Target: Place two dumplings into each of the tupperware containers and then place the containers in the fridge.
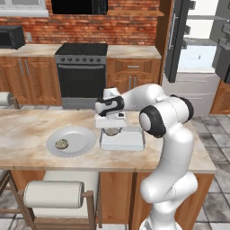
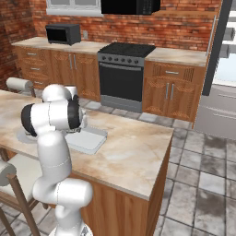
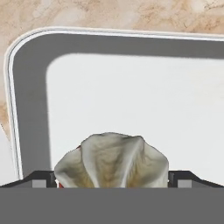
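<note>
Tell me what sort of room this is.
A home kitchen, rendered rather than real. A black oven stands among wooden cabinets against a brick wall, a microwave sits on the counter, and the fridge stands open beyond a marble-topped island.

Setting: a home kitchen. Red brick back wall (image 1: pixel 130 24), wooden cabinets (image 2: pixel 170 90), black oven (image 1: pixel 81 74) with stovetop, microwave (image 2: pixel 63 33) at the far counter's left end, marble-topped island (image 2: pixel 138 152) with stools, open fridge (image 1: pixel 197 58), grey tiled floor.
</note>
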Robot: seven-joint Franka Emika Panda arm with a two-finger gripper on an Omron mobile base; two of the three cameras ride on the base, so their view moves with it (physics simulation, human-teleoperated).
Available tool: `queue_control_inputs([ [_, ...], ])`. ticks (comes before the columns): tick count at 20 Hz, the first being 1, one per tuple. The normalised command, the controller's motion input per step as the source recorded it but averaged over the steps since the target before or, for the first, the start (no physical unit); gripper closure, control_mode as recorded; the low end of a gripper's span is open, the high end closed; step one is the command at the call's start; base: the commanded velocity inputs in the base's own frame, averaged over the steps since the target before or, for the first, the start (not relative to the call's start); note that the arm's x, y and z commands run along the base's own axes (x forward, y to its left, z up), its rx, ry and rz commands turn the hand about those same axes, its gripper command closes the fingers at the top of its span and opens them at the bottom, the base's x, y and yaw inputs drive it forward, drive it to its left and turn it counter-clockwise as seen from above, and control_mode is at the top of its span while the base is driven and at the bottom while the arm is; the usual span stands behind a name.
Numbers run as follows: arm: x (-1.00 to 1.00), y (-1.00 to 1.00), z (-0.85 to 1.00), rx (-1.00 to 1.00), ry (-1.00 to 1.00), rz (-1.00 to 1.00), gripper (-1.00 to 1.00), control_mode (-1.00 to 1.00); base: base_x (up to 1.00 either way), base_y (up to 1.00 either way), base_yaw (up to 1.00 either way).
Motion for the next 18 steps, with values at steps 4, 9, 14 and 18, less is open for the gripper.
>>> queue_control_inputs([
  [4, 0.00, 0.00, 0.00, 0.00, 0.02, 0.00, -1.00, -1.00, 0.00, 0.00, 0.00],
  [9, 0.00, 0.00, -0.01, 0.00, 0.01, 0.00, -1.00, -1.00, 0.00, 0.00, 0.00],
  [14, 0.00, 0.00, -0.66, 0.00, -0.12, 0.00, -1.00, -1.00, 0.00, 0.00, 0.00],
  [18, -0.24, 0.00, -0.30, 0.00, -0.02, 0.00, -1.00, -1.00, 0.00, 0.00, 0.00],
])
